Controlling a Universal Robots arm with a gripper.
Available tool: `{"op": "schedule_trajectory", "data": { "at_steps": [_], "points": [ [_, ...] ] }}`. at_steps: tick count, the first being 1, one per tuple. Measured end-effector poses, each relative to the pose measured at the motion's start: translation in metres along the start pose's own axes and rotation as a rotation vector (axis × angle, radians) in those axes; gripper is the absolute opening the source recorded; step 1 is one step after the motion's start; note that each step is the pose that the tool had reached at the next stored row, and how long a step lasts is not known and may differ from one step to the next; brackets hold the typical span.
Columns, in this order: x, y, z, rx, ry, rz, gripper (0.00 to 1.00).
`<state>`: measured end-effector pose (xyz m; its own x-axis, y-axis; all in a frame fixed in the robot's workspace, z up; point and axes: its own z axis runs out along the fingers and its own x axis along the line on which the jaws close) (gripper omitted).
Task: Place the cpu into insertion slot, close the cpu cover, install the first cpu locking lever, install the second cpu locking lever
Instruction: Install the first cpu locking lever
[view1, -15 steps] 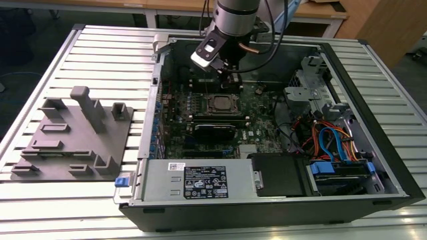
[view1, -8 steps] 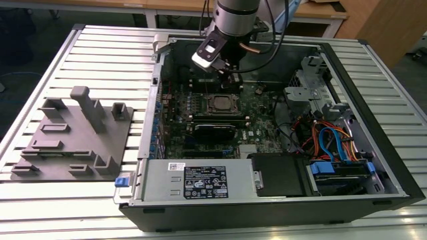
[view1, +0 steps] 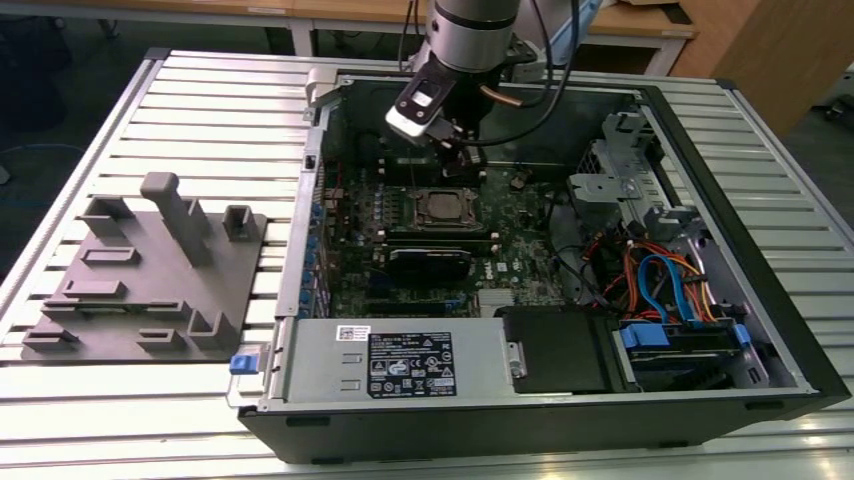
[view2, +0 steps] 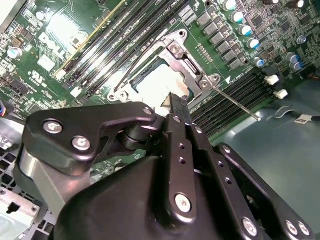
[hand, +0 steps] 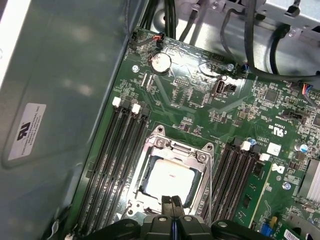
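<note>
The insertion slot (view1: 441, 208) sits mid-motherboard inside the open computer case. In both wrist views the cpu (view2: 155, 85) (hand: 170, 177) lies in it, its pale silver top showing through the window of the cpu cover (view2: 182, 60) (hand: 175, 150), which lies flat around it. A thin metal locking lever (view2: 232, 100) juts from the socket's corner across the memory slots. My gripper (view1: 454, 150) (view2: 176, 100) (hand: 172, 201) hangs just above the socket's edge, fingers shut together with nothing between them.
Black memory slots (hand: 120, 150) flank the socket on both sides. A long black card (view1: 430, 262), the power supply (view1: 400, 365) and bundled cables (view1: 667, 285) crowd the case. The case wall (hand: 60, 100) rises close by. A grey fixture (view1: 147, 270) lies outside, at the exterior view's left.
</note>
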<state>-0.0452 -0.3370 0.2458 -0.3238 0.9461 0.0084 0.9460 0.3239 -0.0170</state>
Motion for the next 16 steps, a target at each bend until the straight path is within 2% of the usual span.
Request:
{"op": "schedule_trajectory", "data": {
  "at_steps": [5,16],
  "points": [
    [0.0,0.0,0.0,0.0001,-0.0002,-0.012,0.1],
    [0.0,0.0,0.0,0.0006,-0.0014,-0.083,0.1]
  ]
}}
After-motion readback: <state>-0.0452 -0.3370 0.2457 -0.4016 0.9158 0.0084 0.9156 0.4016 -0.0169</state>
